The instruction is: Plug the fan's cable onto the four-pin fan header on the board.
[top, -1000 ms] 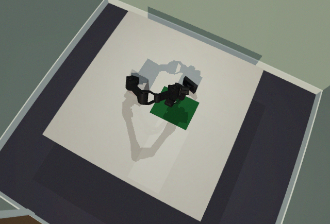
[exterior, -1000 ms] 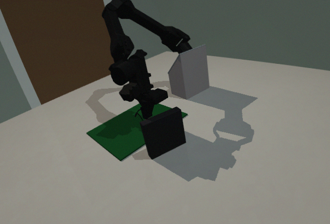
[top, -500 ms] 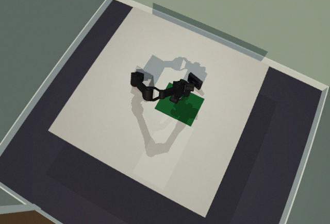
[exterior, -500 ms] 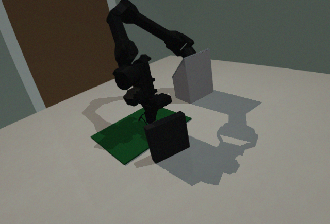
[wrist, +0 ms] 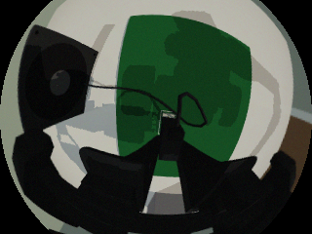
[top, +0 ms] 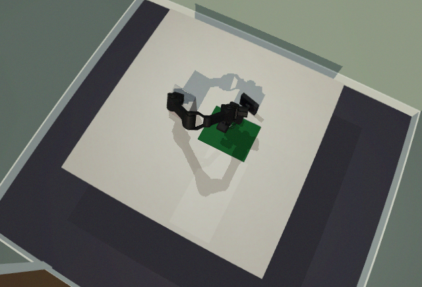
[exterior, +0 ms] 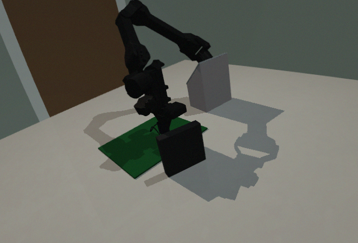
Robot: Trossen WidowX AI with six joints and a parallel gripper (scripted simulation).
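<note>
The green board [top: 208, 135] [exterior: 130, 165] [wrist: 146, 44] lies flat on the table. The black fan [top: 249, 103] [exterior: 184, 151] [wrist: 36, 83] stands upright beside it. A thin black cable [wrist: 114, 88] runs from the fan over the board and loops near the fingertips. My gripper [exterior: 164, 131] [wrist: 167, 139] is shut on the dark plug [wrist: 170, 131], low over the board. A small pale-edged shape [wrist: 168, 115], apparently the four-pin header, shows just past the plug. The fingers and plug hide most of it; how far the plug is in cannot be told.
The fan stands close to the gripper, off the board's edge. A grey angular block [exterior: 216, 84] stands by the arm's base. The arm's shadow darkens much of the board. The cable's loop [wrist: 204, 117] sticks out beside the fingers.
</note>
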